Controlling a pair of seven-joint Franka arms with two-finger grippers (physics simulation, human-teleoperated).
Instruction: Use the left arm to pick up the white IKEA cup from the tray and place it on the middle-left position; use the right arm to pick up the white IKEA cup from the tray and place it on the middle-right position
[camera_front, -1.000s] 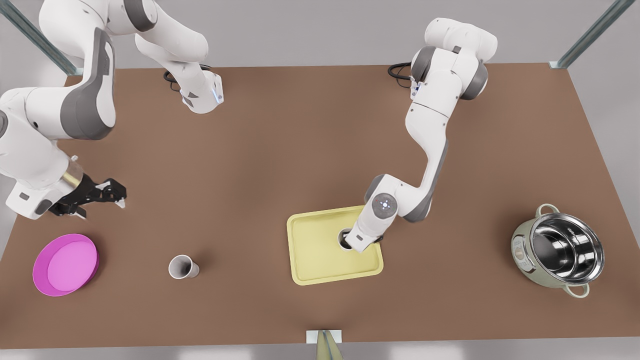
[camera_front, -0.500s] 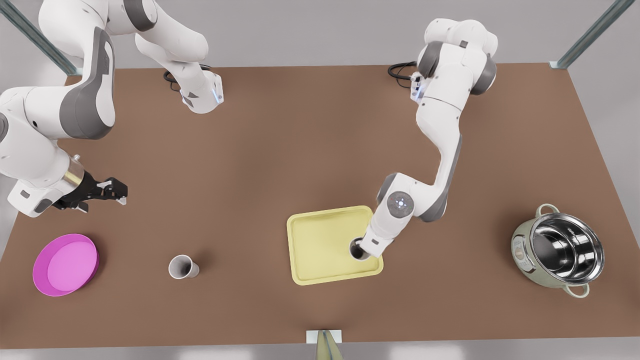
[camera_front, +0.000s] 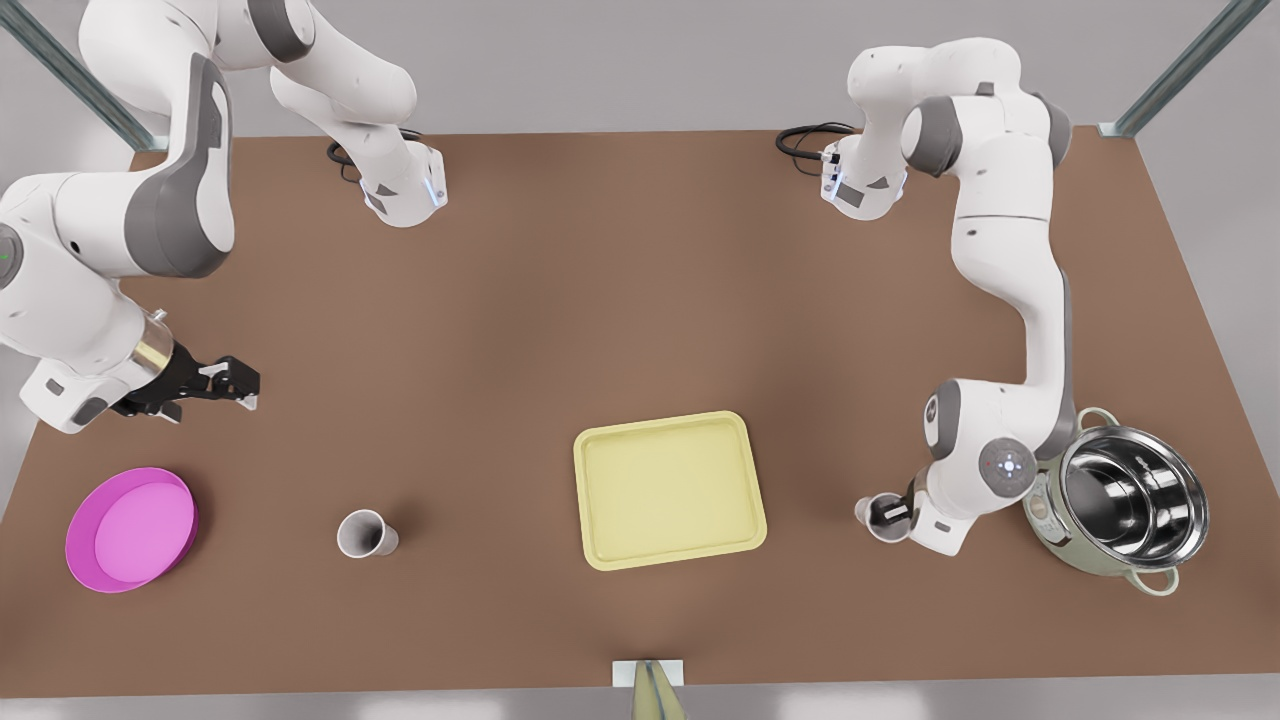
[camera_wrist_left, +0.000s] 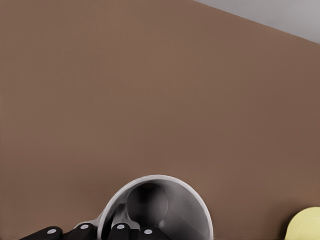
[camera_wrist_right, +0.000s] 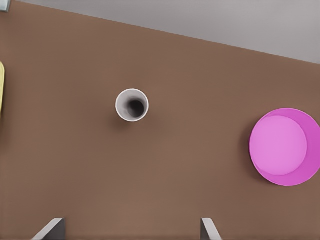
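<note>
Left gripper (camera_front: 890, 516), on the front view's right, is clamping the rim of a white cup (camera_front: 872, 512). In the left wrist view its black fingers (camera_wrist_left: 120, 231) are pinching the cup wall (camera_wrist_left: 190, 210).

We are placing this cup off the pale yellow tray (camera_front: 668, 490), over brown table (camera_front: 600, 300) between the tray and the steel pot (camera_front: 1120, 500). Whether its base is touching the tabletop, we cannot tell.

Right gripper (camera_front: 235, 385) is hovering at the front view's left with its fingers spread apart and holding nothing. It is waiting above bare table near the magenta dish (camera_front: 130, 528).

The second white cup (camera_front: 365, 533) is standing upright on bare table between the dish and the tray, apart from both.

Markings: if the cup walls carry any lettering, we cannot read it.
</note>
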